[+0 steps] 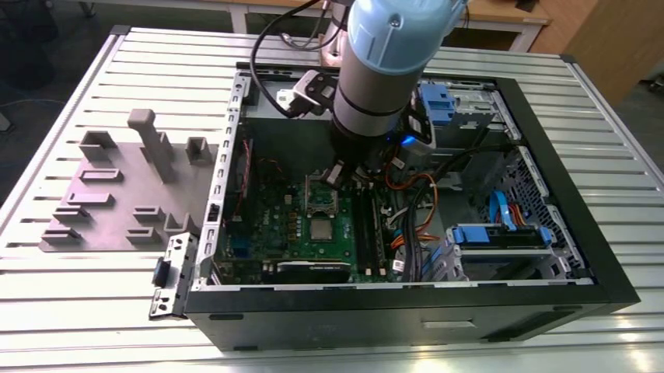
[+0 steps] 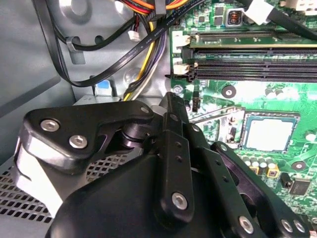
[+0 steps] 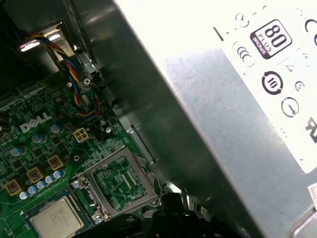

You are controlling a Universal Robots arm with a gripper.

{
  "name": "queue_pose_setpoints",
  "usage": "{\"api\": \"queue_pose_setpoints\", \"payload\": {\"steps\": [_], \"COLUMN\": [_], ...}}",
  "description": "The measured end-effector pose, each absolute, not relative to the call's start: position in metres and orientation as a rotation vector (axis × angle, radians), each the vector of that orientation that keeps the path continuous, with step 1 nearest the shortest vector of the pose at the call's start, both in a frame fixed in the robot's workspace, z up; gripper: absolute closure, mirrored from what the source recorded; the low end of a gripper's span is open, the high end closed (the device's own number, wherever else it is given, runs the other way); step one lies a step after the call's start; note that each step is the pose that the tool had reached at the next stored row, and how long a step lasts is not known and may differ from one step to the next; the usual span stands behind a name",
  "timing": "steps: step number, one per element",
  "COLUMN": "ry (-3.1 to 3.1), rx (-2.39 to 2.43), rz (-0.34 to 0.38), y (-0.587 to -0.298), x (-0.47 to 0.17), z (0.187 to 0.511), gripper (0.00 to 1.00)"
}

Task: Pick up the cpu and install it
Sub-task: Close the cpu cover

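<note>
Down on the green motherboard (image 1: 301, 225) inside the open computer case (image 1: 394, 318), the cpu (image 1: 322, 230) lies flat with its silvery top up; in the first wrist view it (image 3: 55, 219) sits just beside the hinged socket frame (image 3: 119, 183), which stands open with green board showing through its middle, and in the second wrist view the same silver square (image 2: 270, 133) rests within a dark border below the long black memory slots (image 2: 252, 64). Above it in the exterior view hangs the arm (image 1: 389, 70), reaching down into the case with the gripper (image 1: 347, 172) over the socket area and apart from the chip. The jaws are shut on nothing, the black linkage (image 2: 173, 168) drawn together at the tips. Beside the frame rises the grey metal box (image 3: 237, 114) with a white label. Bundled cables (image 2: 143, 34) run along the case wall. Outside the case, on the slatted table (image 1: 93, 311), sits a grey fixture plate (image 1: 120, 194)
</note>
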State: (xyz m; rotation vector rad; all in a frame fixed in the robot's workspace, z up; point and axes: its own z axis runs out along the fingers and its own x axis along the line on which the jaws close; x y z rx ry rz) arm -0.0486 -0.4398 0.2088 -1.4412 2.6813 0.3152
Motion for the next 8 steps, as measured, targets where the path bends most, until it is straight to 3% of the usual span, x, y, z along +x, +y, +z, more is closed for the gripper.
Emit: {"api": "queue_pose_setpoints", "payload": {"steps": [8], "ry": [2.682], "rx": [-1.442], "rz": [0.313], "y": [-0.4398], "x": [-0.0490], "z": [0.2116], "gripper": [0.89]}}
